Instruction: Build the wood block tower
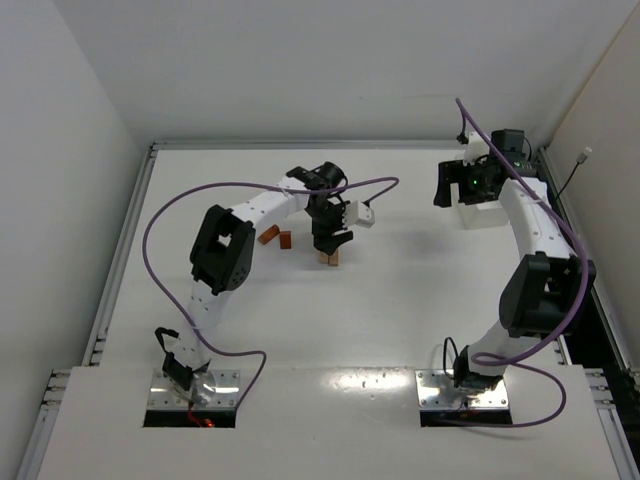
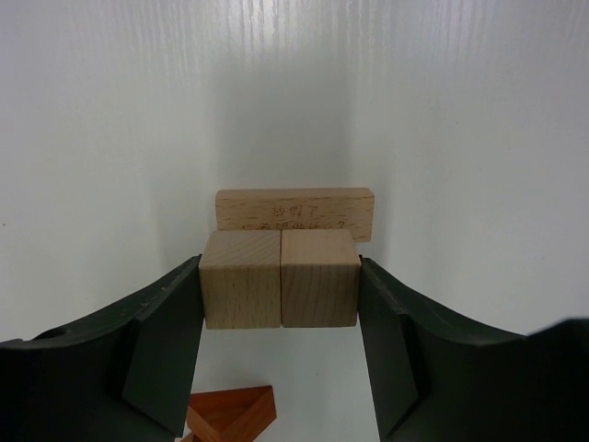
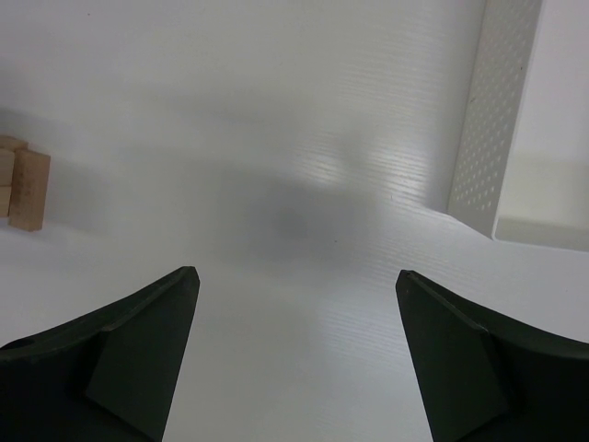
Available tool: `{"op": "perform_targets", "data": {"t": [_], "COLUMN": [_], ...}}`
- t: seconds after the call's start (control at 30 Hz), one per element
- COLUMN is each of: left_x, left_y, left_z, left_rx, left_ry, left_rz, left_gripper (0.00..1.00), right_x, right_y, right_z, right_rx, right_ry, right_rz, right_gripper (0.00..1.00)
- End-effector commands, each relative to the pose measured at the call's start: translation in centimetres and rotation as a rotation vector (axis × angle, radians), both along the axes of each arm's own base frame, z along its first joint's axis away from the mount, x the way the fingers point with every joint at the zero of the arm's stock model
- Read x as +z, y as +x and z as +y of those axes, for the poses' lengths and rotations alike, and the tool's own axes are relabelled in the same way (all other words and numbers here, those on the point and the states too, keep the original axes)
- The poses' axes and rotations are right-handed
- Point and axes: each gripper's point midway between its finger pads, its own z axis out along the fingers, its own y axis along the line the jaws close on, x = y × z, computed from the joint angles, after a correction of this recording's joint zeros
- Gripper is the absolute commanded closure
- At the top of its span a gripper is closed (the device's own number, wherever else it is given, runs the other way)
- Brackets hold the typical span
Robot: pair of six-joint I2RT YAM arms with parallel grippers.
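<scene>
Two pale tan cubes [image 2: 279, 278] sit side by side between the fingers of my left gripper [image 2: 280, 293]. Both jaws press against their outer sides. A pale plank [image 2: 294, 211] lies just behind the cubes. A reddish-brown triangular piece [image 2: 235, 412] lies below them, near my wrist. From above, my left gripper [image 1: 330, 243] points down over these pale blocks [image 1: 329, 259] at mid table. Two reddish-brown blocks [image 1: 268, 235] lie just to its left. My right gripper [image 3: 296, 285] is open and empty above bare table, at the back right in the top view [image 1: 445, 186].
A white perforated tray [image 3: 488, 120] stands to the right of my right gripper, at the back right of the table [image 1: 480, 215]. The pale blocks also show at the far left of the right wrist view [image 3: 26, 189]. A purple cable loops over the left arm.
</scene>
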Motion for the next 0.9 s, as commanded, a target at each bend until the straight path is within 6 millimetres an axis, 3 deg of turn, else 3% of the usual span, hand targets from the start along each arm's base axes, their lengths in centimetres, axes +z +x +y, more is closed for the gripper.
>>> {"op": "perform_targets", "data": {"t": [0.0,0.67,0.87], "left_x": [-0.45,-1.36,-1.36], "left_y": [-0.30,-0.66,-0.70], "left_z": [-1.12,-0.89,-0.89], "left_rx": [-0.029,-0.021,-0.013], "left_ry": [-0.022,-0.005,-0.005], "left_rz": [0.007,0.036,0.040], "left_gripper": [1.00,0.97,0.82], "right_x": [1.39,1.54,1.22], "right_y": [0.22,0.40,0.45], "right_z": [0.20,0.33,0.48], "right_rx": [-0.003,0.003,0.009], "right_ry": [0.014,0.020,0.028], "right_rz": [-0.044,-0.054,-0.046], "right_gripper": [0.14,0.14,0.14]}}
